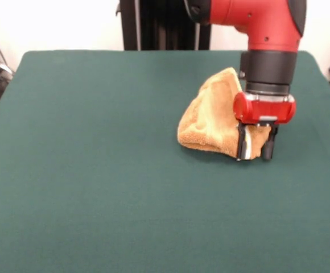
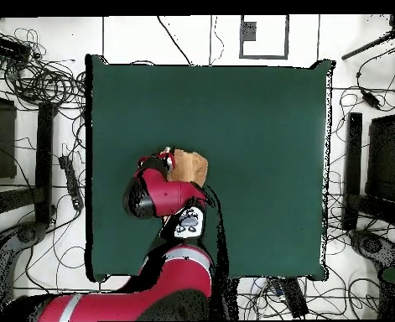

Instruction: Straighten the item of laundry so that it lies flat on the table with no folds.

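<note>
Front view: the arm has its open jaws around the towel's corner, low over the table.
From this side the gripper [image 1: 256, 149] stands upright at the right-hand end of the orange-tan towel [image 1: 213, 116], its jaws open around the edge there, tips nearly at the green table [image 1: 97, 170]. The cloth rises in a folded hump behind and to the left, so I judge the gripper is there to grip and drag that corner outward and open the fold. Overhead view: the red arm [image 2: 163, 194] covers most of the towel [image 2: 192, 166]; only a crumpled piece shows, left of the table's [image 2: 259, 126] middle, well clear of every edge, leaving room to spread.
</note>
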